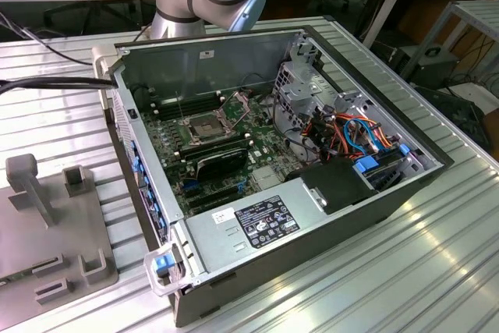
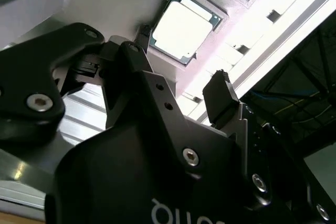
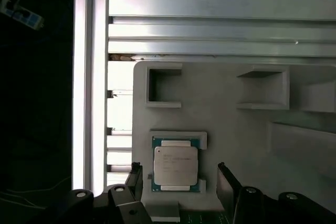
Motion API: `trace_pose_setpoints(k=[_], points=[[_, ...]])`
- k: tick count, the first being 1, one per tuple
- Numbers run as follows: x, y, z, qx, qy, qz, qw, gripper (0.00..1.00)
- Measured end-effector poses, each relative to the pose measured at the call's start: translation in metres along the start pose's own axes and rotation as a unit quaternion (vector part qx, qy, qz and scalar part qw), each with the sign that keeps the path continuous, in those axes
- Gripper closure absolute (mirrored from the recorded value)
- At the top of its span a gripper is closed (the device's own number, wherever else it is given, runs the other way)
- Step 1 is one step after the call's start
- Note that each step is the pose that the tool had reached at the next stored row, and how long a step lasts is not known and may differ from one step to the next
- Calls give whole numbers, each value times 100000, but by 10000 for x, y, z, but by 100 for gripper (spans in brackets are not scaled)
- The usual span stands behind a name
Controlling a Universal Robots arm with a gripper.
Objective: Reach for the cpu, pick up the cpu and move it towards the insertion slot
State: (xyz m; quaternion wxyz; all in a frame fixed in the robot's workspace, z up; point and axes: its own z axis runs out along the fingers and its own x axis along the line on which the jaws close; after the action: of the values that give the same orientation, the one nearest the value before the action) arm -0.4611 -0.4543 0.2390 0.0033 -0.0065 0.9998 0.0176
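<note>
Power supply box nearest in exterior view, socket behind it in computer case | second wrist view: gripper spread wide near chip | first wrist view: chip flat in grey tray recess, fingers either side, apart from it

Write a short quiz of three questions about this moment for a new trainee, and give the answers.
1. True or false: the gripper is shut on the chip.
2. Where does the chip lie? A) inside the computer B) in a recess of the grey tray C) on the power-supply box
3. Fill in: in the exterior view, the metal plate of the socket stands ____ (raised / flat).
Key: 1 false; the fingers are open, one on each side of the chip and apart from it. 2 B. 3 raised.
</note>
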Motion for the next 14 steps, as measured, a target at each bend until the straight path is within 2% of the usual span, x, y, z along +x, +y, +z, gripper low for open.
trace_pose_setpoints(k=[8, 9, 11, 12, 13, 14], points=[[11, -53, 173, 80, 21, -88, 100000, 33], [12, -54, 205, 361, 20, -86, 99999, 33], [13, -54, 226, 927, 31, -82, 99996, 33], [13, -55, 241, 1418, 42, -89, 99990, 33], [12, -54, 250, 1722, 48, -86, 99985, 33], [12, -48, 265, 1862, 64, -76, 99983, 33]])
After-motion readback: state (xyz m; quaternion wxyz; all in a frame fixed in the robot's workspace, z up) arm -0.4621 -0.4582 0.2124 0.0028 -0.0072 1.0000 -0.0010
